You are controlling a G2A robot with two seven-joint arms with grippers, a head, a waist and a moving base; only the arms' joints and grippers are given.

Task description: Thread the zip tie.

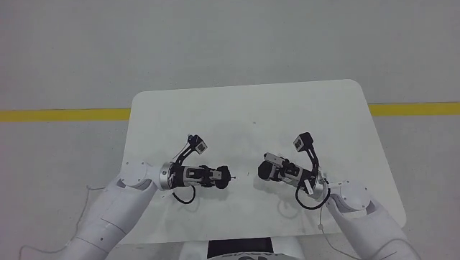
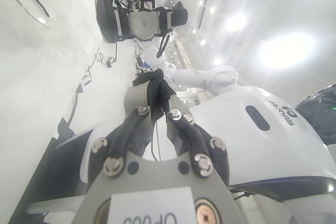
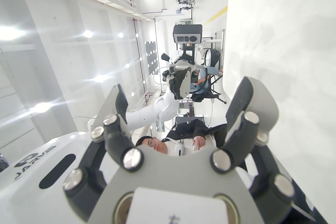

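Left gripper [image 2: 157, 86] clamped on zip tie [image 2: 155, 130], held level toward right gripper [image 1: 264, 169], spread wide and empty, near worktop [image 1: 251, 109] front edge; probably aligning for threading.

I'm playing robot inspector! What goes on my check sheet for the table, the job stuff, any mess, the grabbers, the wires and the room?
Surface: white table with rounded corners.
Job's things: a thin black strip, probably the zip tie, is pinched in the left gripper.
Clutter: nothing seen.
Grippers: the left is shut on the strip. The right gripper is open and faces it across a small gap.
Cables: a black cable loops by the left wrist, another by the right.
Surroundings: grey floor with yellow lines.
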